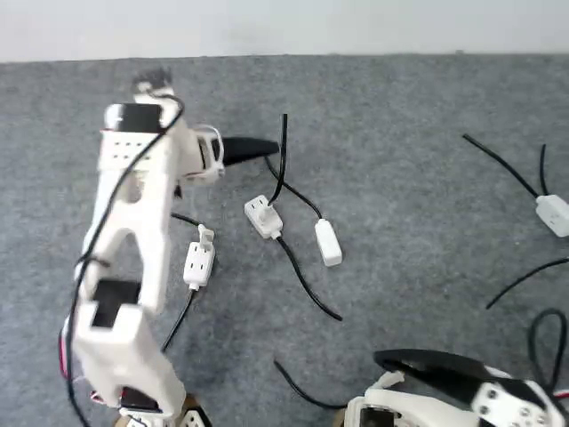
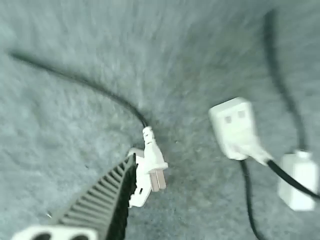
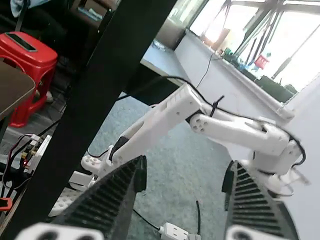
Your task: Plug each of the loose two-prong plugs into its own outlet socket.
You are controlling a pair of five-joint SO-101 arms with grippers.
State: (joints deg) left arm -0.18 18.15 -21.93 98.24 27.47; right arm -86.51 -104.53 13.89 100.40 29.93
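A: Where is our left pincer just now?

B: Out over the grey carpeted tabletop, at the end of our white left arm. We have it open near a white two-prong plug with a black cord. The plug sits at the tip of the ribbed black finger, both flat prongs bare.

A: And the sockets we can see?

B: Nearest is a white plastic outlet block with two slots, lying on the tabletop near the pincer but apart from the plug. Just beside that we see a narrow white plastic connector on its own black cord. Closer to our left arm lies a white outlet strip, and a small white plug stands at its far end. We cannot tell whether it is seated. A far white outlet block lies at the right edge of the high view, well apart from the rest, among loose black cords.

A: What of our right pincer?

B: It hangs high at the near edge of the tabletop, well apart from every plug. Its two ribbed black fingers stand some way apart, so we call it part open, and its wrist view looks across at the left arm.
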